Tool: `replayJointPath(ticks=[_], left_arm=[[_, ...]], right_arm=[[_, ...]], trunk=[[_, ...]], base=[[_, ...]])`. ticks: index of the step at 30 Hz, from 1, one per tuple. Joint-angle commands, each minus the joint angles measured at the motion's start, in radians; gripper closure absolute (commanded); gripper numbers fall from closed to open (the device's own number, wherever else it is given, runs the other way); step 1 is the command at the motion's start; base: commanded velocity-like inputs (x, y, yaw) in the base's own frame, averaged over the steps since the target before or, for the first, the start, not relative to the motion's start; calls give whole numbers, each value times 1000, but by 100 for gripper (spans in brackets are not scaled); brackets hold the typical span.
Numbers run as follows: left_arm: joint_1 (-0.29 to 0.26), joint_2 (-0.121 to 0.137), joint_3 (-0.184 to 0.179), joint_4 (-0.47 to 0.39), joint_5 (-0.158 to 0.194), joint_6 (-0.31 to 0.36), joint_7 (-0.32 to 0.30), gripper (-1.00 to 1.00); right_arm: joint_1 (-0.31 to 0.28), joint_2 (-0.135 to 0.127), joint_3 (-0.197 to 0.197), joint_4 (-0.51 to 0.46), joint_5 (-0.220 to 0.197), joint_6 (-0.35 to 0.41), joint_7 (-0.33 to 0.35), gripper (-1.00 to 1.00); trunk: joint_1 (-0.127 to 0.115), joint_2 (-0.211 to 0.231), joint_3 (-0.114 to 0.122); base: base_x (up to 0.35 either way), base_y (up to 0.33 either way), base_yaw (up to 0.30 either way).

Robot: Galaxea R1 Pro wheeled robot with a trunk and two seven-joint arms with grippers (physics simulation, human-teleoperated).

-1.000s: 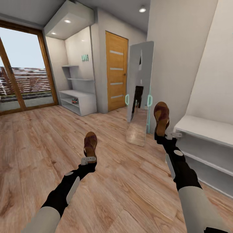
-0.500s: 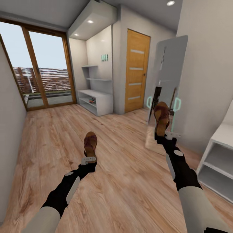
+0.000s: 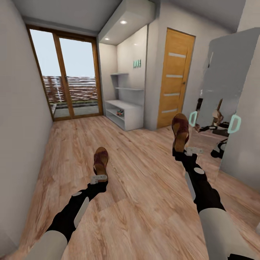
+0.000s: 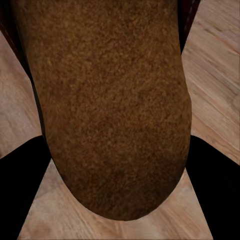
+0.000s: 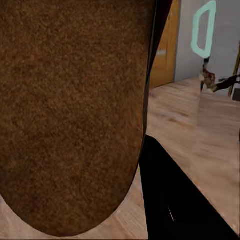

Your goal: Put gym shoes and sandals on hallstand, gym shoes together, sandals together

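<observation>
In the head view my left gripper (image 3: 99,178) is shut on the heel of a brown sandal (image 3: 100,160), held low over the wood-plank corridor floor (image 3: 72,151). My right gripper (image 3: 188,151) is shut on the other sandal (image 3: 180,130), held higher and upright. Each wrist view looks onto its sandal's tan footbed, the left one (image 4: 110,100) and the right one (image 5: 70,110), close up. The pale hallstand (image 3: 124,113) with floating wall shelves stands far ahead in an alcove. A gym shoe (image 3: 120,113) sits on its low shelf.
A glass sliding door (image 3: 66,79) closes the corridor's far end. A wooden door (image 3: 175,77) is right of the hallstand. A tall mirror (image 3: 224,104) leans against the right wall and reflects the robot. A grey wall (image 3: 18,108) runs close along the left.
The whole view has swung to the left: hallstand, door and mirror shifted right in the picture and the long white bench left the frame. Both arms keep their sandals unchanged.
</observation>
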Motion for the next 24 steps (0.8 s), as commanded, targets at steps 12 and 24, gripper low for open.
replayJointPath(ticks=[12, 24], left_arm=[[0, 0, 0, -1, 10, 7, -1, 100], [0, 0, 0, -1, 10, 7, -1, 100]], right_arm=[[0, 0, 0, -2, 5, 7, -2, 100], [0, 0, -1, -2, 6, 7, -2, 100]], trunk=[[0, 0, -1], [0, 0, -5]], base=[[338, 0, 300], [340, 0, 300]])
